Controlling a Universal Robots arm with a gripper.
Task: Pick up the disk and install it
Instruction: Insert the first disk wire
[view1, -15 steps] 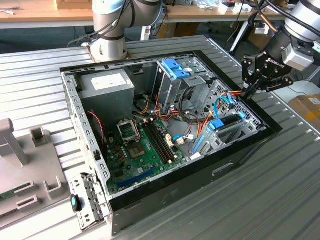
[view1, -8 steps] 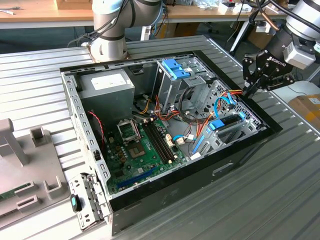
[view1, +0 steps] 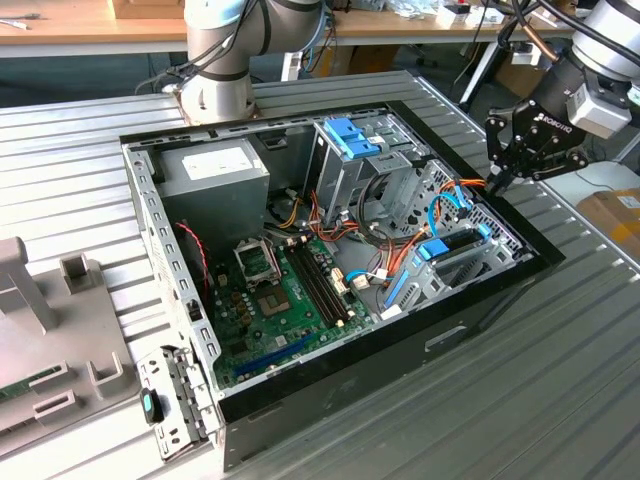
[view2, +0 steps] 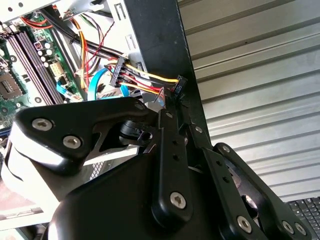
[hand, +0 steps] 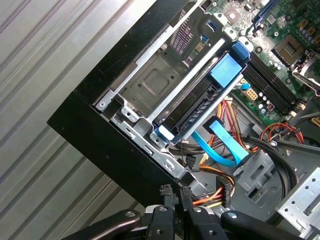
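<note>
One disk (hand: 200, 107) lies flat in a drive bay inside the open case (view1: 480, 315), in the corner at the exterior view's right. Its long axis runs from the case wall in towards the motherboard (view1: 280, 290). The blue end tab points at the motherboard and the dark body sits between two blue rails. An empty metal tray (hand: 150, 85) lies just beside it.

The gripper (view1: 497, 180) hangs over the case rim, apart from the disk. Its fingers (view2: 169, 150) are pressed together and hold the plug end of a bundle of wires.

Between the fingertips and the disk lie this bundle of orange, yellow and red wires (hand: 215, 192) with black plugs and one bent blue cable (hand: 220, 145).

Farther back in the case stands one silver cage (view1: 345, 175) with two blue clips (view1: 352, 137), and beside it one grey power supply (view1: 215, 165).

The case rests on a ribbed metal counter (view1: 540, 390). One grey fixture (view1: 45, 300) stands on the counter at the exterior view's left, well apart from the case.
</note>
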